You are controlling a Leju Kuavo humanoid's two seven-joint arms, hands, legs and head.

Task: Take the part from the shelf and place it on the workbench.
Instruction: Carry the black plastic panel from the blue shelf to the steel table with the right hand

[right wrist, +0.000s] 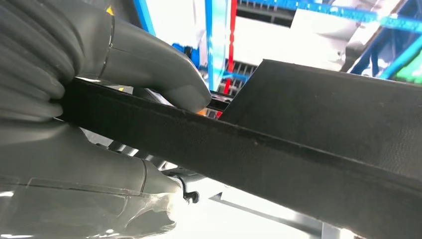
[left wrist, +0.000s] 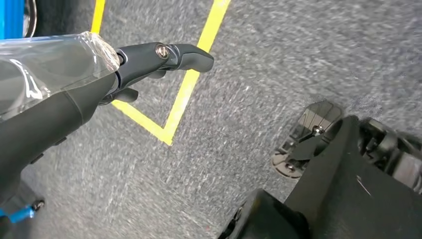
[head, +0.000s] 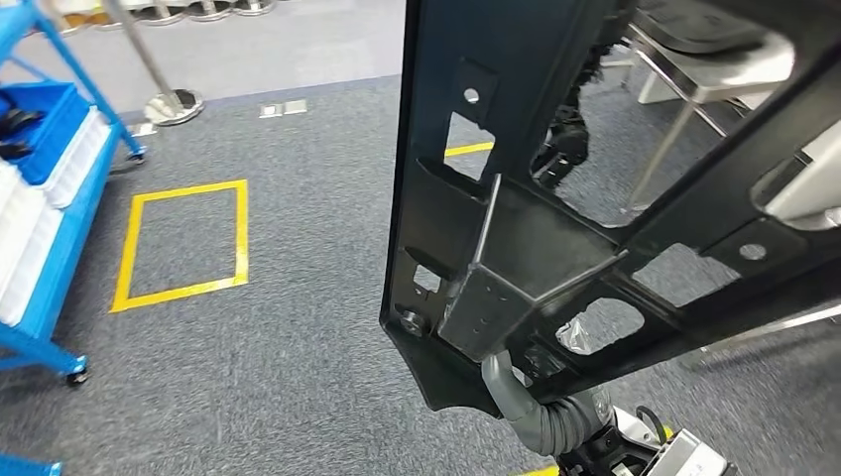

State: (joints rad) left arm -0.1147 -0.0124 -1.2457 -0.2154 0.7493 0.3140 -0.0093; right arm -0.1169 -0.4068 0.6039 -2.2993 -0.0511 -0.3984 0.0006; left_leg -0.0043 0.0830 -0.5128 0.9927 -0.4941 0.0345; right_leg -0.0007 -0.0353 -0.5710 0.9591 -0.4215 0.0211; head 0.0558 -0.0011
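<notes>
Head view: the grey carpeted floor (head: 298,377) spreads below, marked with a yellow taped rectangle (head: 183,243), and a blue wheeled shelf cart (head: 60,228) stands at the left edge. Largest in front is the part (head: 516,178), a big black moulded panel with cut-out windows, bolt holes and a boxy bracket near its lower end; it is carried in the air, its long axis running steeply up and away from the robot, with a second limb branching right. The surface looks matte and stiff, the edges thin. A pale metal-legged desk (head: 704,69) shows behind it at upper right, so I judge the carry is under way and the panel must travel forward and right to reach that top. The right hand (right wrist: 114,99) grasps the panel's edge, grey thumb on one face and ribbed fingers on the other, at the part's lower end, which puts this arm in charge of the set-down. The left hand (left wrist: 149,59) hangs over the carpet holding nothing, dark fingers apart and extended, plastic film over its wrist
</notes>
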